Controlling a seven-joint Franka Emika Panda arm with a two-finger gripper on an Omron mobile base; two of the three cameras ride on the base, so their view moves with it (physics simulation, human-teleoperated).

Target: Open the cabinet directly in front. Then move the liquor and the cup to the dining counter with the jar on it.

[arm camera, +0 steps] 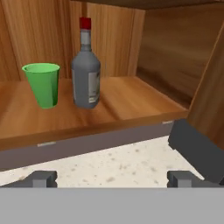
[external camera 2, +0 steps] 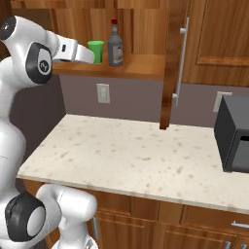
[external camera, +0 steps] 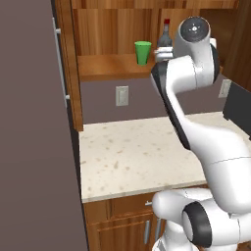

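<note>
Hand view: gripper was wide open, held nothing. Cabinet was open. Bottle stood on shelf, ahead and a bit left. Cup just left of bottle, not touching. Best plan: line up on bottle, go straight, don't bump cup.

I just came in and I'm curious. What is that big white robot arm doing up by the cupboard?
The reddish-brown wooden cabinet already stands open. The white arm's two-finger gripper, jaws wide apart and holding nothing, is raised in front of the shelf. On that shelf a small bright green plastic cup and a grey glass liquor bottle with a red cap stand upright side by side, neither one picked up yet.
</note>
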